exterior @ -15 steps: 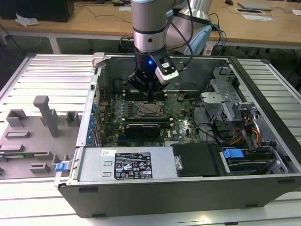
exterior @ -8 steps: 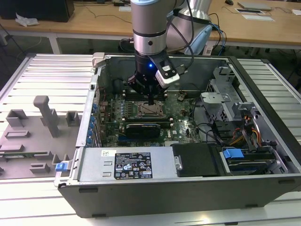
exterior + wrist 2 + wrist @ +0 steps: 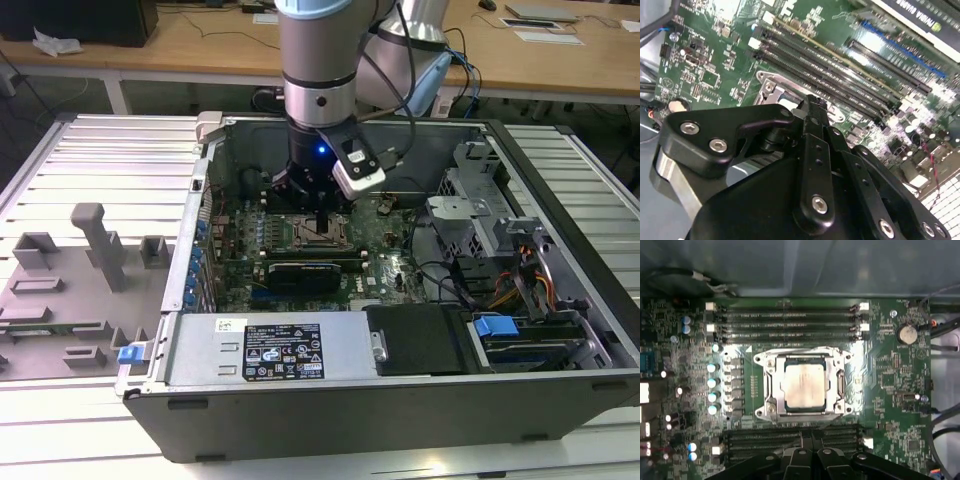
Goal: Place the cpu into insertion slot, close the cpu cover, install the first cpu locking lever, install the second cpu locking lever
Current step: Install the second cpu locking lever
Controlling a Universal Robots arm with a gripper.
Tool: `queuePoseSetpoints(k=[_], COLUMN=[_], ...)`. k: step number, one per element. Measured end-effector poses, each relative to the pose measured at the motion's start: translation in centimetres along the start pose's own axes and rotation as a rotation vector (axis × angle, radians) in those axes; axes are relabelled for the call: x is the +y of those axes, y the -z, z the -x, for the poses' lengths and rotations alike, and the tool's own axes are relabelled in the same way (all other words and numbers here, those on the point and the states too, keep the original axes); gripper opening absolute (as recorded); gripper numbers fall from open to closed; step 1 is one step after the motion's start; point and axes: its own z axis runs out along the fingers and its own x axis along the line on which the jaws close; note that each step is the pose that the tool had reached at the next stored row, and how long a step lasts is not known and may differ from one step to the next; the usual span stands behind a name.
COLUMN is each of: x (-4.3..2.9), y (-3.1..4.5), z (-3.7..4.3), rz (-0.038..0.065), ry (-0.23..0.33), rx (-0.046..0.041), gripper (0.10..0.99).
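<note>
The cpu (image 3: 802,386), a small flat square chip with a dull silver-beige metal top, lay in the insertion slot (image 3: 771,371), the square black-and-metal socket on the green motherboard (image 3: 890,380), with the cpu cover (image 3: 840,385), a thin silver metal frame plate, lying down around it as far as I could judge. I took placing and covering as done and the first locking lever as the step in hand, though I could not make out either lever. My black gripper (image 3: 812,107) hung just above the socket's edge, fingers drawn close together and nothing held that I could see. Long black memory slots (image 3: 785,320) flanked the socket on two sides, and the grey case walls (image 3: 200,200) stood well apart, so only the socket's near surroundings were cramped.
</note>
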Motion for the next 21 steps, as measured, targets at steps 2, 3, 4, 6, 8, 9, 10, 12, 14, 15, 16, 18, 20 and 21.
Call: queuePoseSetpoints(k=[2, 3, 4, 6, 8, 9, 10, 12, 14, 15, 16, 18, 20, 21], x=[-0.35, -0.64, -0.78, -1.01, -1.21, -1.21, -1.26, -1.74, -2.18, -2.40, -2.61, -3.41, -3.93, -4.08], y=[-0.17, -0.26, -0.29, -0.34, -0.36, -0.37, -0.35, -0.41, -0.46, -0.49, -0.52, -0.64, -0.72, -0.74], z=[-0.40, -0.68, -0.82, -1.10, -1.23, -1.23, -1.32, -1.51, -1.54, -1.57, -1.59, -1.66, -1.76, -1.83], rz=[0.021, 0.035, 0.042, 0.063, 0.082, 0.083, 0.088, 0.120, 0.141, 0.151, 0.159, 0.185, 0.207, 0.215], ry=[-0.002, -0.003, -0.004, -0.005, -0.007, -0.007, -0.008, -0.010, -0.012, -0.013, -0.014, -0.016, -0.018, -0.019], rx=[0.0003, 0.0007, 0.0010, 0.0016, 0.0022, 0.0021, -0.0005, -0.0016, -0.0010, -0.0006, -0.0005, 0.0004, 0.0011, 0.0014], gripper=[0.106, 0.106, 0.106, 0.106, 0.106, 0.106, 0.106, 0.106, 0.106, 0.106, 0.106, 0.106, 0.106, 0.106])
